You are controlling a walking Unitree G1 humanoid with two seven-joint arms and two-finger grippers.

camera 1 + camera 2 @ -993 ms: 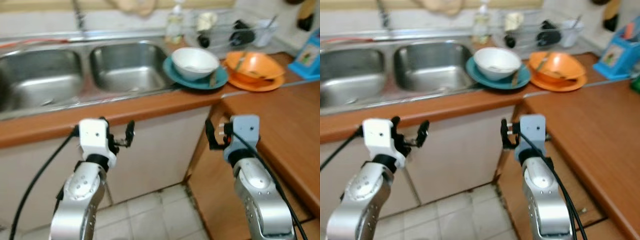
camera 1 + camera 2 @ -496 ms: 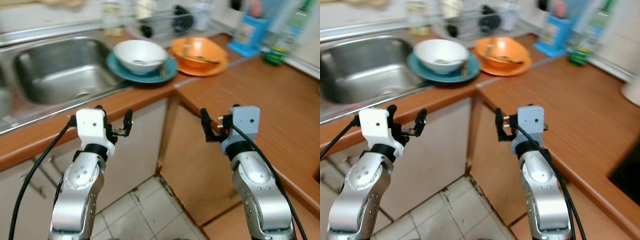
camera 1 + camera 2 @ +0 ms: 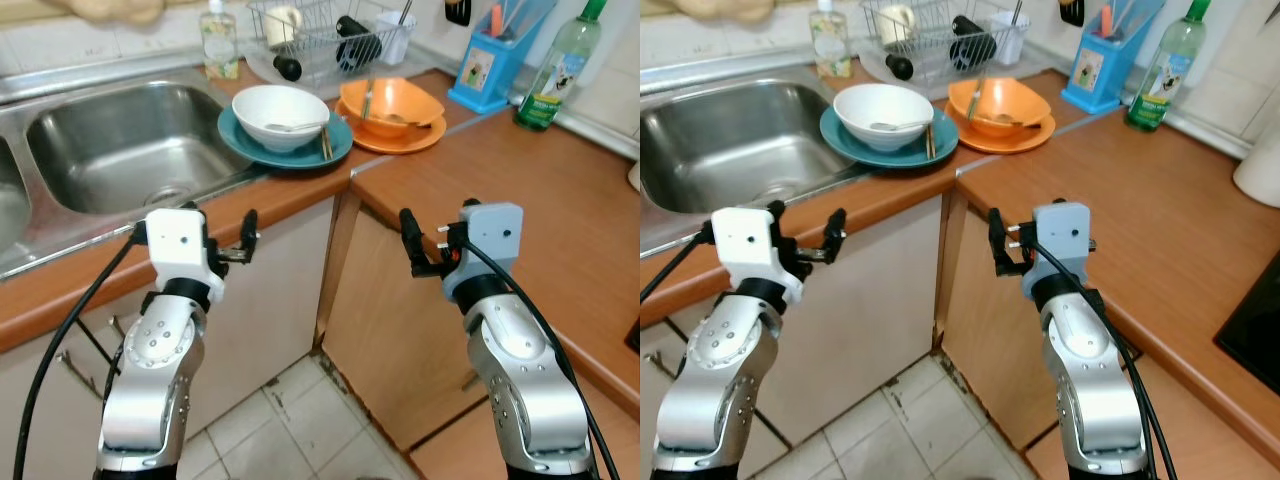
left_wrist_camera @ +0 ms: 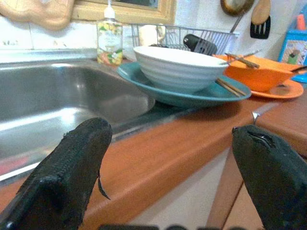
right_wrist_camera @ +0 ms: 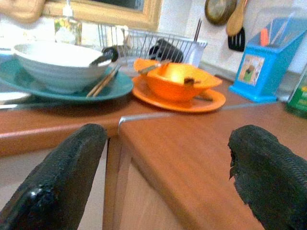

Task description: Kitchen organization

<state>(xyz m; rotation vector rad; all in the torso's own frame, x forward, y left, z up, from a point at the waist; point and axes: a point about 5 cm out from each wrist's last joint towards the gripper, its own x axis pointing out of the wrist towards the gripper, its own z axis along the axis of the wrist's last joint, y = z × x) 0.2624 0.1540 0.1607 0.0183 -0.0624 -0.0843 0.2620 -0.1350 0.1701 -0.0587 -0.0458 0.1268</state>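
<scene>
Facing the dirty dishes on the counter (image 3: 520, 200) corner: white bowl (image 3: 280, 115) with a spoon sits on the teal plate (image 3: 240, 145), chopsticks (image 3: 326, 145) lying on the plate's right rim, long axis pointing away from the robot. Orange bowl (image 3: 392, 102) with utensils sits on an orange plate (image 3: 425, 140) just right of it. Both lie ahead and above the 2 grippers. Left gripper (image 3: 232, 240) near the counter edge, fingers spread, empty, likely nearer the white bowl. Right gripper (image 3: 420, 250) spread, empty. Sink (image 3: 110, 150) left, dish rack (image 3: 330, 40) behind holding cups.
</scene>
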